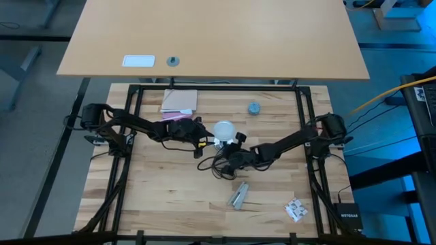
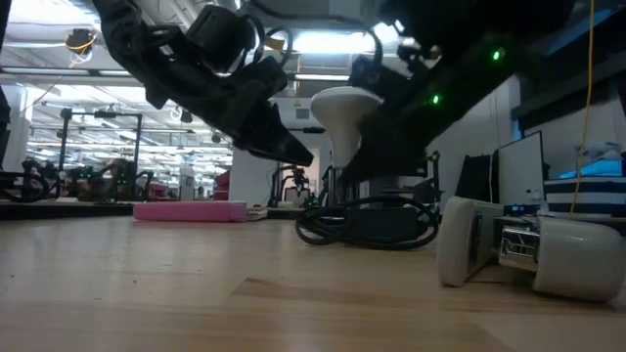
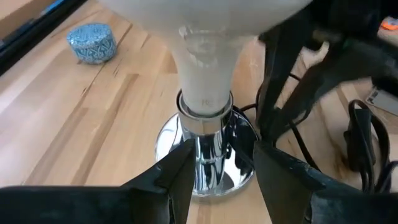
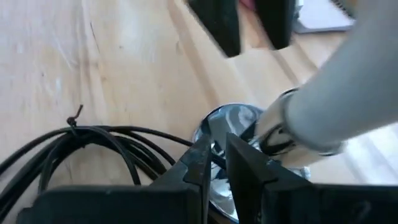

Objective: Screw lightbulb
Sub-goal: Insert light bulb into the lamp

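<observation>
One pale wooden tabletop, framed by dark rails, carrying all items below. Two dark arms reaching in from opposite sides and meeting near the centre. Left pincer beside the socket, fingers parted on either side of the silvery stem, not seen to press on it; open. Right pincer low at the base of the socket, fingers drawn nearly together with a thin gap between them, tips at the chrome foot; whether anything is pinched cannot be told. One lightbulb, frosted white, pear-shaped, standing neck-down in the socket at the middle of the tabletop, globe uppermost, between the two pincers; seen in the low view as a white funnel shape between the dark arms. One round silvery socket with mirrored flared foot, resting on the wood. One coil of thin black cord lying just beside the socket. One pink flat pad toward the far edge, left of centre. One silvery metal piece nearer the front edge. One small patterned white item at the front right. One small blue-grey round cap, well apart from the socket, toward the far side.
</observation>
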